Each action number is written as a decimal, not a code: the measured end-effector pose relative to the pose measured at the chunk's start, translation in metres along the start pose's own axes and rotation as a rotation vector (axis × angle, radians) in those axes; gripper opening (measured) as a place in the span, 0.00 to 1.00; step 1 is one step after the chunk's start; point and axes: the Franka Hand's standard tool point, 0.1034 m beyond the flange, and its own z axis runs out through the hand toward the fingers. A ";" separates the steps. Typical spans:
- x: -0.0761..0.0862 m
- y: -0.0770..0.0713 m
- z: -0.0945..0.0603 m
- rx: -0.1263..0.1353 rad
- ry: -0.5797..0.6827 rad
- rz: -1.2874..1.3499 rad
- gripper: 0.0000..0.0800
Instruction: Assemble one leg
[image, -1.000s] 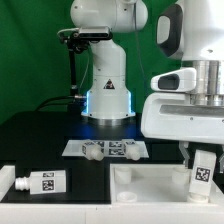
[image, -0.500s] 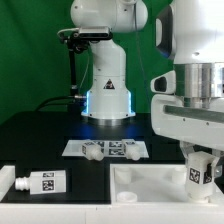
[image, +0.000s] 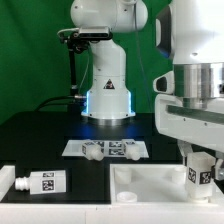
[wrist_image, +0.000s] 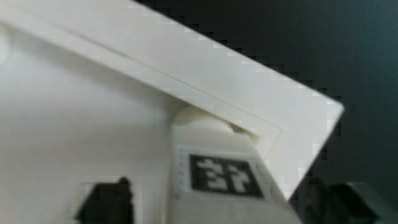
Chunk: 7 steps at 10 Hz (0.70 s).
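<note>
Leg (image: 201, 171) upright between fingers (wrist_image: 111, 203), at white board (image: 150, 180) corner.

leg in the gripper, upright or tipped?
Upright. In the exterior view the leg stands vertical in the gripper, its lower end at the near corner of the white board. Whether it is seated there: cannot tell.

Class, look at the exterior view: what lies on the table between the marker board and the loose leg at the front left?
Nothing: between the marker board and the loose leg, the exterior view shows bare black table.
</note>
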 end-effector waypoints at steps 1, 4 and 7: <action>-0.001 0.001 -0.001 -0.002 -0.005 -0.173 0.78; -0.004 0.003 0.000 -0.008 -0.006 -0.348 0.81; 0.003 0.002 0.001 -0.036 0.022 -0.818 0.81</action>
